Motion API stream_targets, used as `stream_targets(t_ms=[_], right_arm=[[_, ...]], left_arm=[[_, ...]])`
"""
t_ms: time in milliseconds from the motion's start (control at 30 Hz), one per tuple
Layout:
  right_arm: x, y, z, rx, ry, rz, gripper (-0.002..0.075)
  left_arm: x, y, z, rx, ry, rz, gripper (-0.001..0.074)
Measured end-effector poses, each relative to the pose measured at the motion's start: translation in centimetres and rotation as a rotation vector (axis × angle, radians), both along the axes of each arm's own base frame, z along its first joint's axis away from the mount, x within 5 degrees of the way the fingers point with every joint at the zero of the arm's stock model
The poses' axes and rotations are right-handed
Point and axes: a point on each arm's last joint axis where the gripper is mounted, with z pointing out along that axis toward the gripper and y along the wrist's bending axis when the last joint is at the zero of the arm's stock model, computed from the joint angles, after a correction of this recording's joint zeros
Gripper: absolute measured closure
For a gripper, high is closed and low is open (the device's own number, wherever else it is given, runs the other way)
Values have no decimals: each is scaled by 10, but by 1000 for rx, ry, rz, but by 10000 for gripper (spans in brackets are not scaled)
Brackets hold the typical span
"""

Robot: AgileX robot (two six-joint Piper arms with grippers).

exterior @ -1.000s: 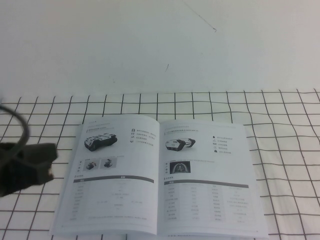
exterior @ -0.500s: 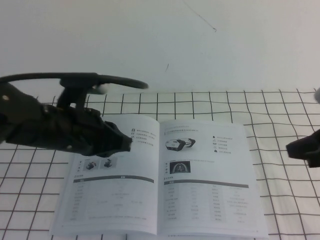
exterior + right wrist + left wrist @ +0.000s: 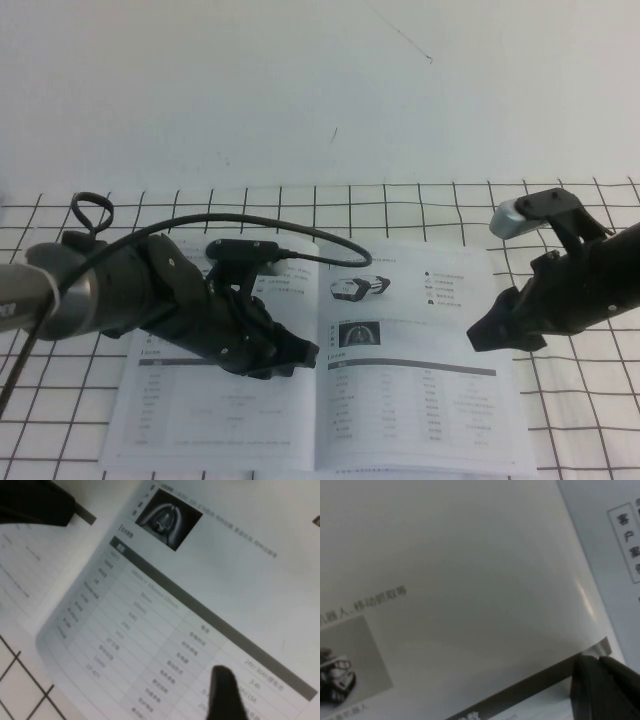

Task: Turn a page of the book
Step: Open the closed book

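Observation:
The book lies open and flat on the checked cloth. The page on the right shows a dark machine photo, an icon column, a small dark photo and a grey-headed table. My left gripper reaches across the left-hand page, its tip low over the paper near the spine. In the left wrist view its fingers are pressed together beside the end of a grey table header. My right gripper hovers over the outer part of the right-hand page. It shows above the table rows in the right wrist view.
A white cloth with a black grid covers the table round the book. A plain white wall stands behind. A black cable loops from the left arm over the top of the book.
Both arms have come in over the book. The left arm has swung from the left edge across the left-hand page to the spine. The right arm has moved in from the right edge.

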Motion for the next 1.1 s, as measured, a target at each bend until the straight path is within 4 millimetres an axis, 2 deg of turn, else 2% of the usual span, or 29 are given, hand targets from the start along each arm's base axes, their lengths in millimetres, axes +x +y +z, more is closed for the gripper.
stream_targets(t_ms=[100,200,700,1100], right_arm=[[6,0,-10,-11,17,-24,273],[10,-1,-17,-17,29,-58,242],[19,-2,-57,-49,139,-158,230],[25,-2,-53,-64,146,-167,230]], left_arm=[[2,-1,-11,7,30,7,737],[3,-2,-13,1,40,14,737],[5,-3,-15,-28,65,67,737],[5,-3,-15,-38,70,83,737]])
